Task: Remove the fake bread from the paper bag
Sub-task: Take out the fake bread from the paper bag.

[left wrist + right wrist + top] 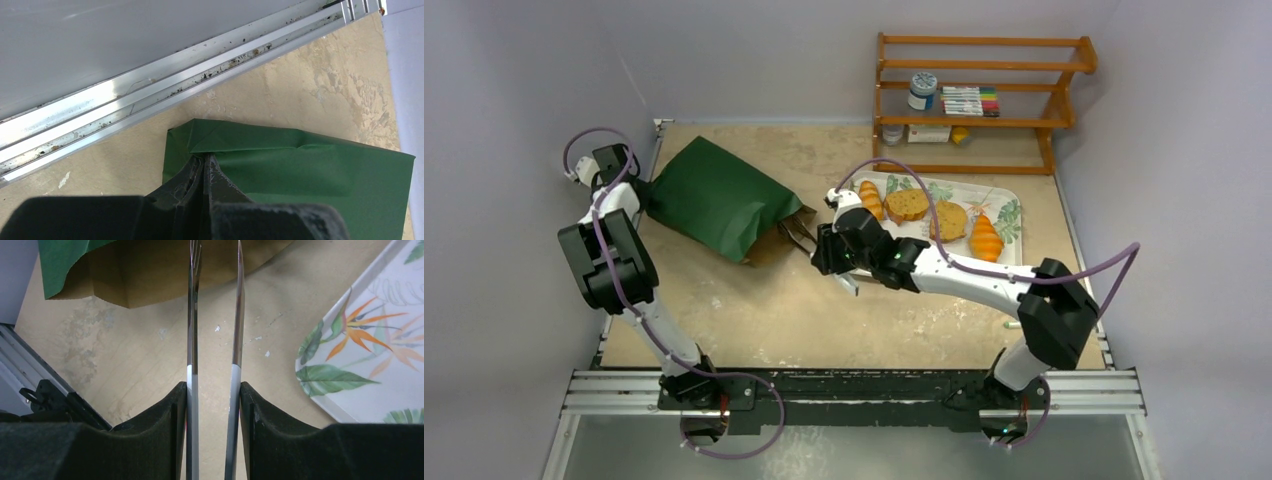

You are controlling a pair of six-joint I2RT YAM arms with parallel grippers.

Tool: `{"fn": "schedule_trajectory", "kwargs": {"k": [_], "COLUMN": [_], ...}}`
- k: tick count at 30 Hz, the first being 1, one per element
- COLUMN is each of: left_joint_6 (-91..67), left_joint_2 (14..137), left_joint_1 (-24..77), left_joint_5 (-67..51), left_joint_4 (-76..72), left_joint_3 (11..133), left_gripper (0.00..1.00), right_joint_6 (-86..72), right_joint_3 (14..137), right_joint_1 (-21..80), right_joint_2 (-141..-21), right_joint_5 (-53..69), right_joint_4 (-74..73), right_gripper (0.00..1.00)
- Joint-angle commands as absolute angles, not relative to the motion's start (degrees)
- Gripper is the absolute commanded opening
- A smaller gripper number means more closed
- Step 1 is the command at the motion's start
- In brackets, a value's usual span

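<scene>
**Bag Pinned at One End, Tongs at Its Mouth, Bread on the Tray**

The paper bag lay on its side on the table. Its dark green face was up, its folded bottom was toward the left, and its open brown mouth faced right.

The left claw was at the bag's bottom end. In the left wrist view its fingers were pressed together, with a fold of the green paper pinched between them. This was at the corner nearest the metal rail along the table edge.

The right claw was clamped around a pair of metal tongs, one pad against the outside of each blade. The blades stood a little apart and ran forward almost parallel. No bread showed in the part of the gap that was in view. Their tips reached the edge of the bag's mouth, and whether they had gone inside could not be told. In the top view this claw hung over the table between the bag and the tray.

Four bread pieces lay on the leaf-patterned tray, well apart from the bag. There was a ridged orange roll at either end and two round tan slices between them. Whether any other piece was inside the bag could not be told, as its inside was in shadow.

A wooden shelf stood at the far edge of the table, behind the tray.
</scene>
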State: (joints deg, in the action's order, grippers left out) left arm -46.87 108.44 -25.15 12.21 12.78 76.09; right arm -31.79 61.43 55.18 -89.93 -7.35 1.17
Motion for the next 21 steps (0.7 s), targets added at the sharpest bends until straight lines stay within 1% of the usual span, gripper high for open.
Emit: {"fn": "schedule_trajectory", "kwargs": {"k": [1, 7, 14, 21], "left_joint_6": [-45.5, -46.0, -46.6, -45.7], "left_joint_2": [109.4, 109.8, 110.2, 108.7], "left_joint_1": [-25.8, -25.8, -25.8, -25.9], "left_joint_5": [11.5, 11.7, 11.4, 12.1], "left_joint_4": [11.0, 10.6, 10.3, 10.5], "left_joint_3": [78.4, 78.5, 79.1, 77.5], "left_gripper": [0.0, 0.0, 0.0, 0.0], "right_joint_6": [-29.7, -30.5, -33.4, -33.3], "right_joint_3": [65.8, 65.6, 60.1, 62.8], "right_joint_1": [55.6, 56.6, 60.8, 60.9], "right_joint_2": [-91.6, -91.6, -88.8, -92.5], "right_joint_5": [-4.5, -3.6, -3.4, -3.7], "right_joint_4": [7.0, 7.5, 9.6, 11.0], "right_gripper": [0.41, 0.41, 0.4, 0.41]}}
